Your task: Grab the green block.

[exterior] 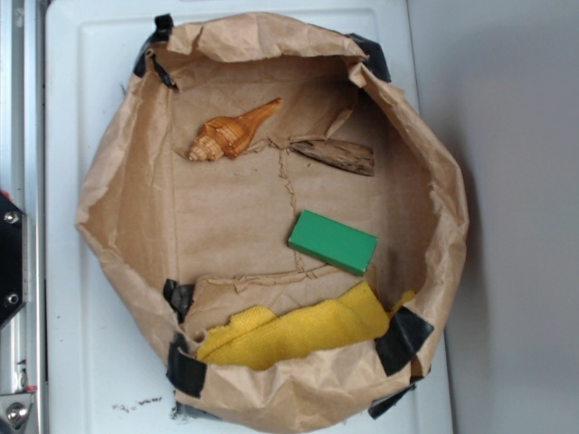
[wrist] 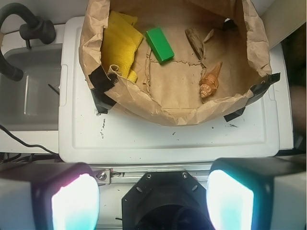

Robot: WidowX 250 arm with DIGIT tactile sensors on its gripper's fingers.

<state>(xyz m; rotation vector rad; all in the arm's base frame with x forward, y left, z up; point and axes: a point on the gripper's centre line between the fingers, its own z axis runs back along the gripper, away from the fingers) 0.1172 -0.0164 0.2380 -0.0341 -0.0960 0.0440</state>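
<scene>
The green block (exterior: 333,241) (wrist: 159,44) lies flat on the floor of a rolled-down brown paper bag (exterior: 118,244) (wrist: 158,112), right of centre in the exterior view, just above the yellow cloth (exterior: 298,330) (wrist: 119,42). My gripper (wrist: 152,199) shows only in the wrist view, high above the white surface and well short of the bag. Its two fingers (wrist: 74,203) stand wide apart with nothing between them. In the exterior view only the arm's black base shows at the left edge.
A brown wood piece (exterior: 335,155) (wrist: 194,40) and an orange seashell (exterior: 233,134) (wrist: 211,82) lie in the bag's far part. The bag sits on a white board (exterior: 99,81) (wrist: 144,139). A sink basin (wrist: 29,91) and black faucet (wrist: 21,24) lie beside it.
</scene>
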